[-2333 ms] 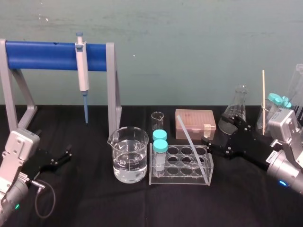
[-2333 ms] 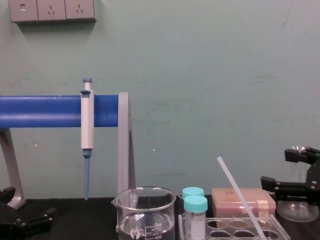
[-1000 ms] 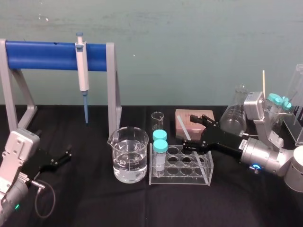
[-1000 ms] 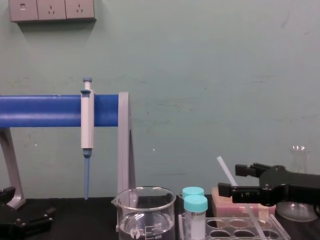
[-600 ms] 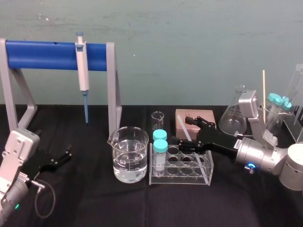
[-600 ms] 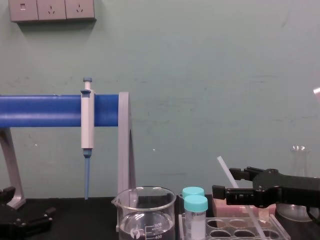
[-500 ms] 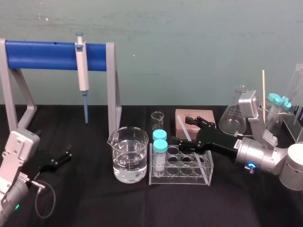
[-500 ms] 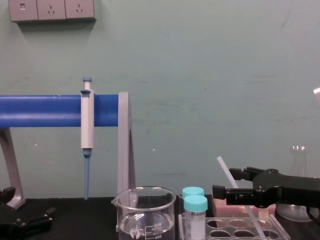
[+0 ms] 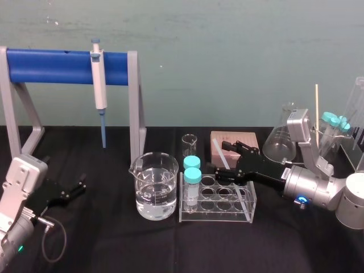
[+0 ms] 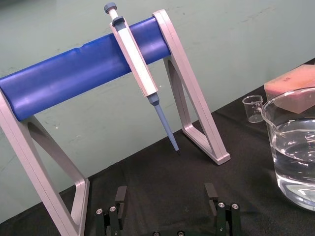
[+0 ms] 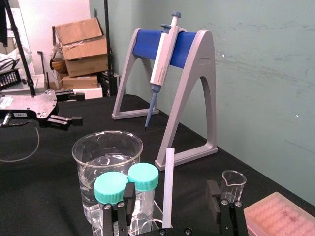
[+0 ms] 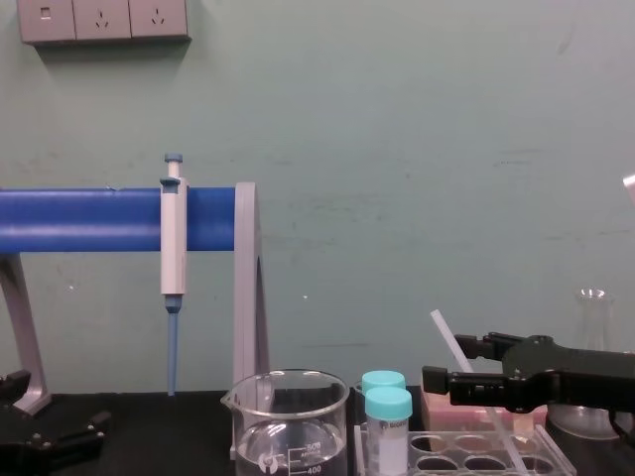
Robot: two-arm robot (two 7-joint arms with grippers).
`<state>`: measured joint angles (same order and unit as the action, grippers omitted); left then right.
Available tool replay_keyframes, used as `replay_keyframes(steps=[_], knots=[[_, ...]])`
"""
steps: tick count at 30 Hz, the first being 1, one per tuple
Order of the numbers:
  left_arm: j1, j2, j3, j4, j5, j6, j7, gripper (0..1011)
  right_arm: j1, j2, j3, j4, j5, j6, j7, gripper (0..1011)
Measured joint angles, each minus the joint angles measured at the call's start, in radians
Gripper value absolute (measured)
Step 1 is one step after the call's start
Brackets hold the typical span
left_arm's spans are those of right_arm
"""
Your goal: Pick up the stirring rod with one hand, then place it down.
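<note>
R tool [image 9: 219,159] moved in, fingers apart astride stirring rod [image 11: 168,187]; L tool [image 10: 165,196] parked, apart.

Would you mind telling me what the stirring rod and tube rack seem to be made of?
The stirring rod looks like frosted glass or plastic: whitish, translucent, matte. The tube rack seems to be clear glossy acrylic: see-through walls with bright edges.

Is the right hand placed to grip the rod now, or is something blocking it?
Probably yes: the right hand is open with the rod between its fingers, above the rack. Left hand sits parked far left.
</note>
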<state>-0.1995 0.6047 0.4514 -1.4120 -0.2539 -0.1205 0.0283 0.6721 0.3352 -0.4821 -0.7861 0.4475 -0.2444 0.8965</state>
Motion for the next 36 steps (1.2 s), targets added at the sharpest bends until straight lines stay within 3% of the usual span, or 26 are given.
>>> replay_keyframes(steps=[14, 26, 30, 36], knots=[[0.0, 0.0, 0.0, 0.0, 0.0, 0.0, 0.0, 1000, 0.0, 0.0, 0.001, -0.001, 0.0, 0.0, 0.0, 573], [0.0, 0.0, 0.0, 0.0, 0.0, 0.0, 0.0, 1000, 0.0, 0.0, 0.001, -0.001, 0.0, 0.0, 0.0, 151], [0.0, 0.0, 0.0, 0.0, 0.0, 0.0, 0.0, 1000, 0.0, 0.0, 0.001, -0.001, 0.0, 0.0, 0.0, 78], [0.0, 0.0, 0.0, 0.0, 0.0, 0.0, 0.0, 1000, 0.0, 0.0, 0.001, -0.001, 0.0, 0.0, 0.0, 72]])
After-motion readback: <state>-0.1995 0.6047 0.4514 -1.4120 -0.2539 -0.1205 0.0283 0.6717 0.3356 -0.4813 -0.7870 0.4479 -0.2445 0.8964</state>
